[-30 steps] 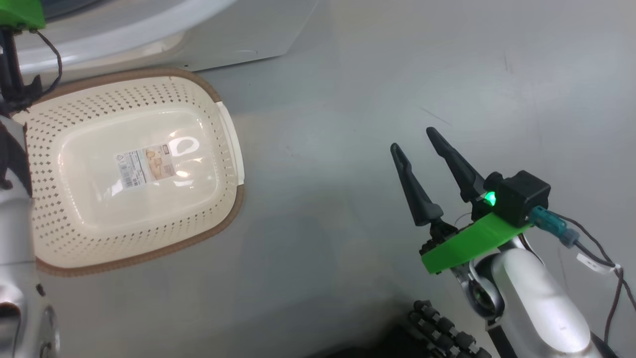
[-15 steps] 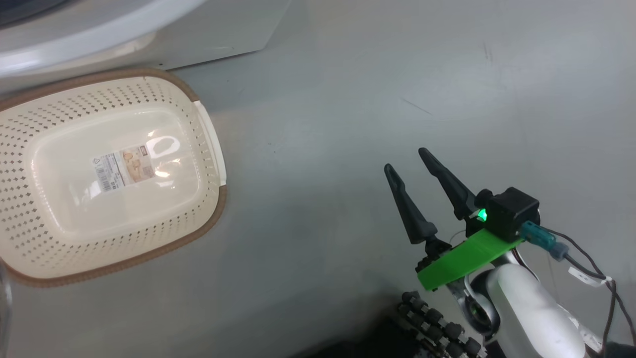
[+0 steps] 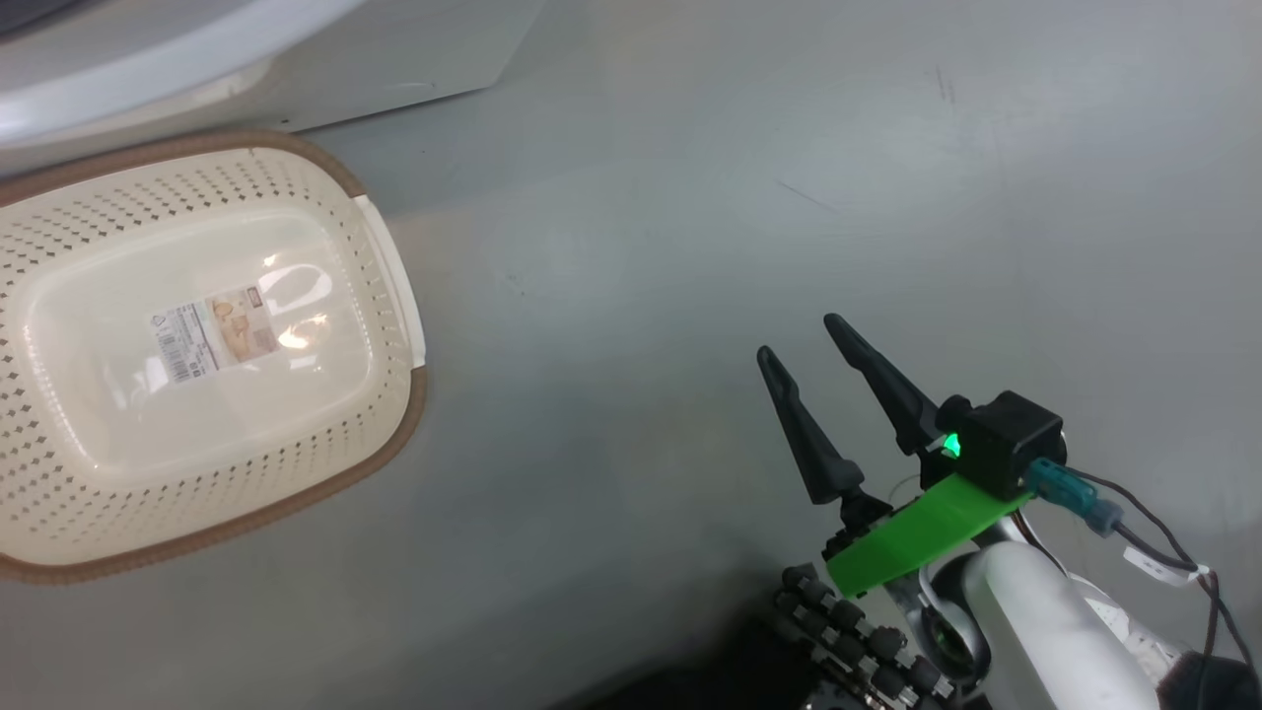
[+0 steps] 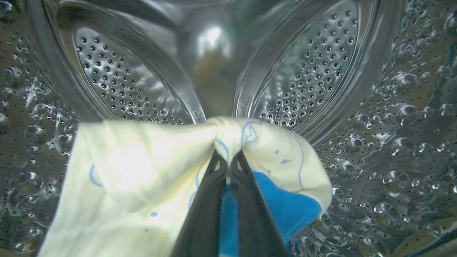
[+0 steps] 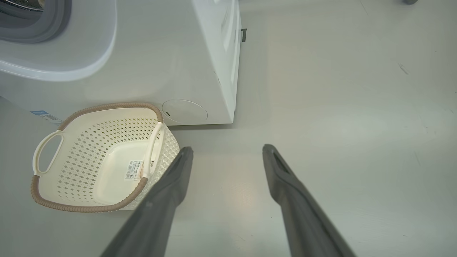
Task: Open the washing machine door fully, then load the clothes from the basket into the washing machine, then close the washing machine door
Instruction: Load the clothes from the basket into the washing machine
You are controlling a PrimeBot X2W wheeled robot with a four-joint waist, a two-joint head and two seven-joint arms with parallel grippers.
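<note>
Garment point(image 4: 135, 160) in left pincer point(image 4: 229, 157), inside drum point(image 4: 117, 89)

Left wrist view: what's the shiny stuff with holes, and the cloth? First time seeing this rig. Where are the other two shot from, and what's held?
It is a wheeled robot with two arms, each ending in a two-fingered gripper. The left wrist view comes from a camera on the left arm, looking along its fingers. The shiny holes are the steel drum of a washing machine. The left gripper is shut on a pale-yellow garment with blue patches, inside that drum. The head view looks down at the floor, where a cream basket stands with no clothes in it. The right gripper is open and holds nothing. The right wrist view looks along that gripper's fingers at the basket, which stands before the washing machine.
</note>
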